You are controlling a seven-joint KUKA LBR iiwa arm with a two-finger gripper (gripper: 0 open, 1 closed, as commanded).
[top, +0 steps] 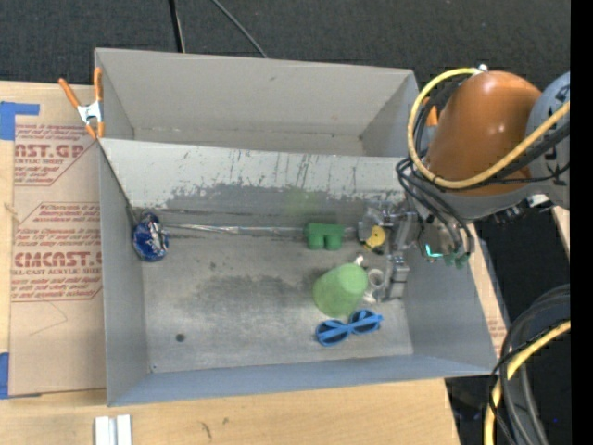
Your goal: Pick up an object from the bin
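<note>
Orange dome cover, yellow + blk cables, grey metal gripper.

Your bin held five loose things, most of them in its right half. Your arm reached in from the right, and its gripper sat low near the right wall, just beside the right edge of a cup-shaped piece. In front of that piece, nearer the front wall, lay a pair of toy sunglasses. Behind it, by the back wall, lay a small block, with a small rounded piece to the block's right, behind the gripper. Well apart, against the left wall, lay a ball-like piece.
</note>
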